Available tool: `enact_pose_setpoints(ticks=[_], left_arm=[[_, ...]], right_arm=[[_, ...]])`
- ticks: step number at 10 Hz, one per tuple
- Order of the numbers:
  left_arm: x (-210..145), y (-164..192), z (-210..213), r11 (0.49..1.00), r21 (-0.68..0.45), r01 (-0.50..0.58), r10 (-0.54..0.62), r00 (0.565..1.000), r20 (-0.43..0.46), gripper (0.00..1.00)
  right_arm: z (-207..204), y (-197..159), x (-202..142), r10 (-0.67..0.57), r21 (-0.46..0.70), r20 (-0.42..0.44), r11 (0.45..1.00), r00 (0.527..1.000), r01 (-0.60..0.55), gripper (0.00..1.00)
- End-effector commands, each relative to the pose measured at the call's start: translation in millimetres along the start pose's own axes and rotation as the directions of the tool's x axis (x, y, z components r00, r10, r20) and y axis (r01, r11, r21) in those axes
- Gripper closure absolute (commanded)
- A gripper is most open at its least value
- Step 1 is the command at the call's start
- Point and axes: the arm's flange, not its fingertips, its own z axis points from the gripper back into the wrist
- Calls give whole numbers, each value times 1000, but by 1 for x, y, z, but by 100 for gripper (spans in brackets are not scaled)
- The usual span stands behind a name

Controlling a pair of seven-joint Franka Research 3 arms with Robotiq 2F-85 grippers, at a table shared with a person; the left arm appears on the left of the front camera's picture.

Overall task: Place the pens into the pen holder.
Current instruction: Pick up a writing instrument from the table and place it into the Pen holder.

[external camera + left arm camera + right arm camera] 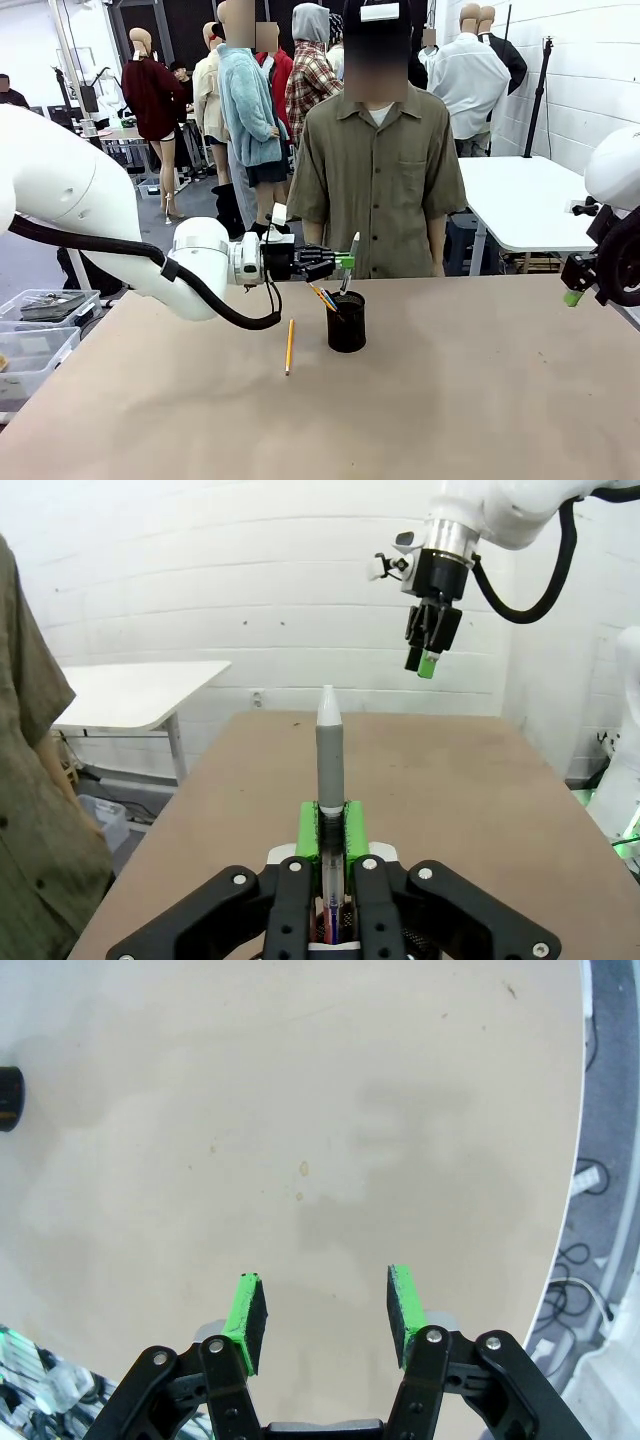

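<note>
Grey pen (pixel 354 245) above holder (pixel 346 325)
Left gripper (pixel 345 262) clamps it near upright, lower end at the holder's mouth; right gripper (pixel 325 1305) gapes empty, well apart.

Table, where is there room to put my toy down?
Bare: the right side of the table, from the pen holder to the robot's right hand, and the near edge. Crowded: around the holder, where the yellow pencil lies and the left hand holds a pen above.
</note>
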Motion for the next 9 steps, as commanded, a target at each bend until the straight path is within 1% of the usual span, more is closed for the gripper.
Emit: enact_pose_setpoints(ticks=[1,3,4,5,6,7,8,9], left_arm=[[-1,2,-6,998,-49,-35,35,999,-12,100],[-8,0,-6,994,-71,-81,79,996,-30,100],[-10,-4,-6,993,-80,-89,85,995,-53,95],[-9,-8,-7,992,-86,-90,84,994,-76,75],[-4,-11,-6,992,-81,-99,92,992,-81,55],[1,-15,-3,991,-81,-106,99,992,-84,38],[10,-26,0,989,-92,-119,110,989,-97,38],[19,-33,5,992,-92,-87,78,992,-101,38]], right_arm=[[-2,2,0,-13,-39,-3,999,1000,13,38],[-2,2,0,-13,-39,-3,999,1000,13,38],[-2,2,0,-13,-39,-3,999,1000,13,38],[-2,2,0,-13,-39,-3,999,1000,13,38],[-2,2,0,-13,-39,-3,999,1000,13,38],[-2,2,0,-13,-39,-3,999,1000,13,38],[-2,2,0,-13,-39,-3,999,1000,13,38],[-2,2,0,-13,-39,-3,999,1000,13,38]])
